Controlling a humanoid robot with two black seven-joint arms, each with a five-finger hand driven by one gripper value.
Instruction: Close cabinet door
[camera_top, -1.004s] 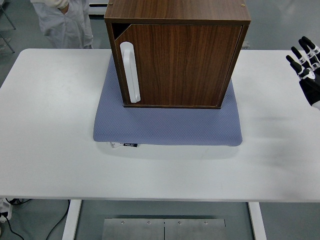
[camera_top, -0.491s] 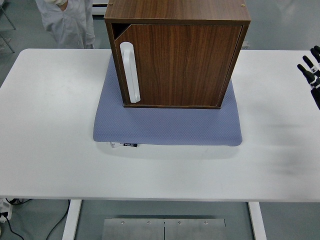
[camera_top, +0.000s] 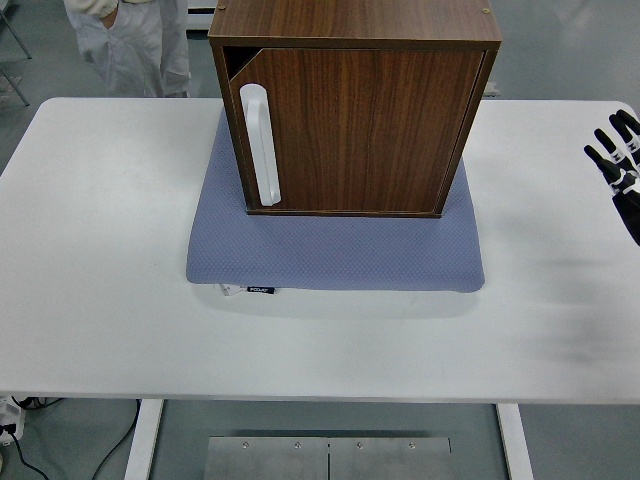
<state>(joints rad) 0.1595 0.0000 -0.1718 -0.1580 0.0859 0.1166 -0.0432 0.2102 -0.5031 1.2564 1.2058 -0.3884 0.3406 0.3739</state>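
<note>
A dark wooden cabinet (camera_top: 355, 105) stands on a blue-grey mat (camera_top: 335, 250) at the back middle of the white table (camera_top: 100, 250). Its door (camera_top: 365, 130) lies flush with the front, hinged on the right. A white vertical handle (camera_top: 258, 145) runs down the door's left side. My right hand (camera_top: 620, 165) hovers at the right picture edge, well apart from the cabinet, with its fingers spread and nothing in them. My left arm is out of view.
A person in a white coat (camera_top: 125, 45) stands behind the table's far left corner. A small black tag (camera_top: 260, 290) sticks out under the mat's front edge.
My right hand drew back toward the right edge, then came slightly back in and lower. The person at the back shifted a little. The cabinet door has not moved.
</note>
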